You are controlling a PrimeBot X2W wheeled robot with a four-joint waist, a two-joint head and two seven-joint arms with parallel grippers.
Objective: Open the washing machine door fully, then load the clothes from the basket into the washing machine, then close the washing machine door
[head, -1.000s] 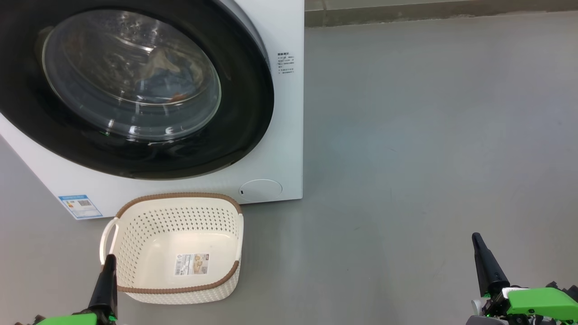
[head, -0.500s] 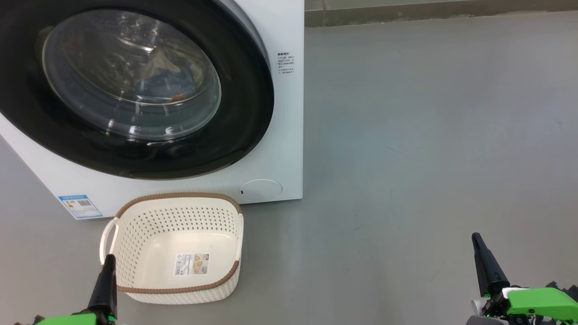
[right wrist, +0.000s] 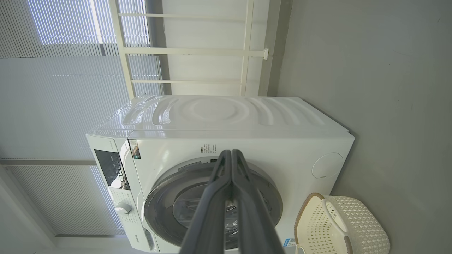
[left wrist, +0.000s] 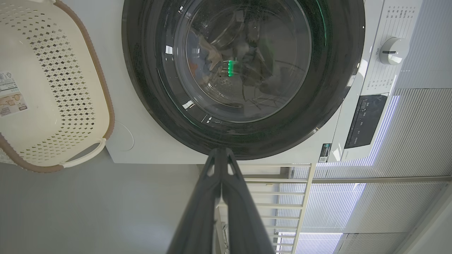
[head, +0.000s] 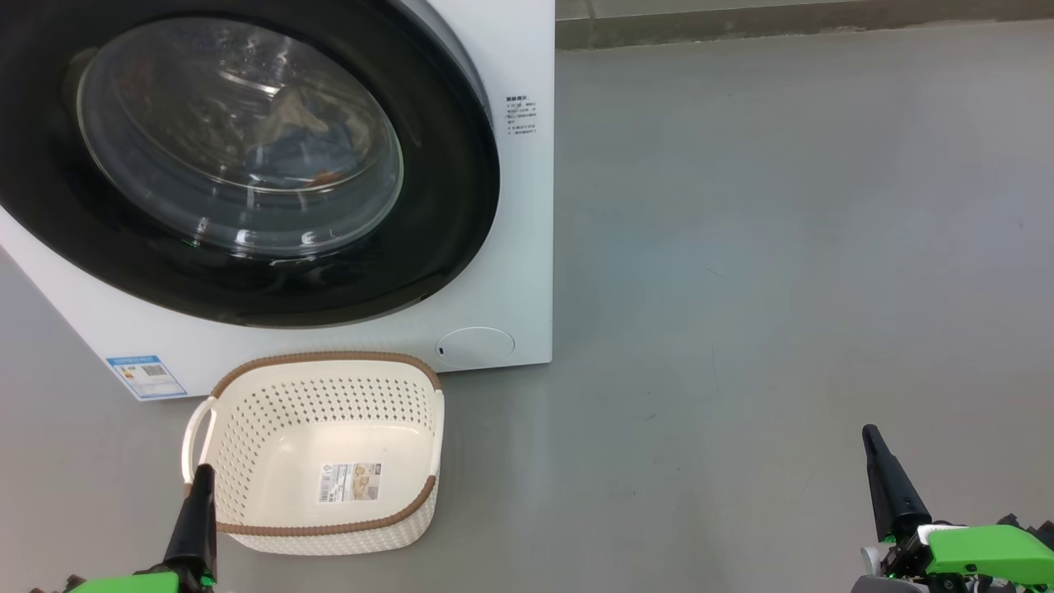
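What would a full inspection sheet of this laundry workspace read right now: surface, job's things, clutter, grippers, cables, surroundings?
Surface: smooth grey floor.
Job's things: washing machine door closed on the white washing machine; clothes inside the drum, seen through the glass; basket on the floor in front of the machine, holding no garments, a paper label on its bottom.
Clutter: nothing seen.
Grippers: left gripper shut, holding nothing, low by the basket's near left corner; right gripper shut, holding nothing, low over the floor at the right.
Cables: nothing seen.
Surroundings: blinds and a white rail frame behind the machine.
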